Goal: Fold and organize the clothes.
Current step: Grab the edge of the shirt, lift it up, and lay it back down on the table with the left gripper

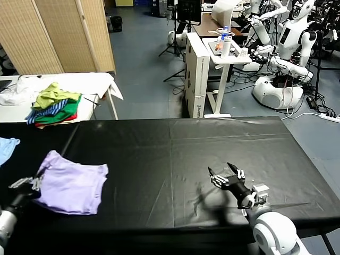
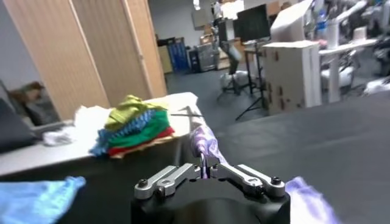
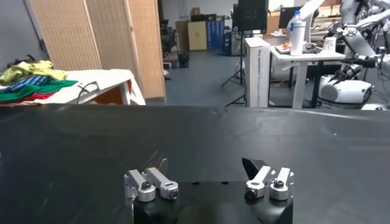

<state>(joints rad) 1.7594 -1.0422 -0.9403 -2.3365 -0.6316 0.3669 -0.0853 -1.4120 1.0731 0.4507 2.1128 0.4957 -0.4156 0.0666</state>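
The pale lavender T-shirt [image 1: 71, 183] lies partly folded on the black table [image 1: 175, 159] at the front left. My left gripper [image 1: 33, 183] is at its left edge, shut on a pinch of the fabric. In the left wrist view the lavender T-shirt [image 2: 204, 143] rises from between the closed jaws of the left gripper [image 2: 202, 173]. My right gripper [image 1: 226, 174] hovers over the bare table at the front right, open and empty. The right wrist view shows the right gripper [image 3: 204, 167] with its fingers wide apart over black cloth.
A light blue garment [image 1: 6, 147] lies at the table's left edge. A pile of green, yellow, striped and red clothes [image 1: 56, 103] sits on a white table [image 1: 98, 82] behind. Beyond the far edge stand a white desk [image 1: 223, 58] and other robots [image 1: 287, 48].
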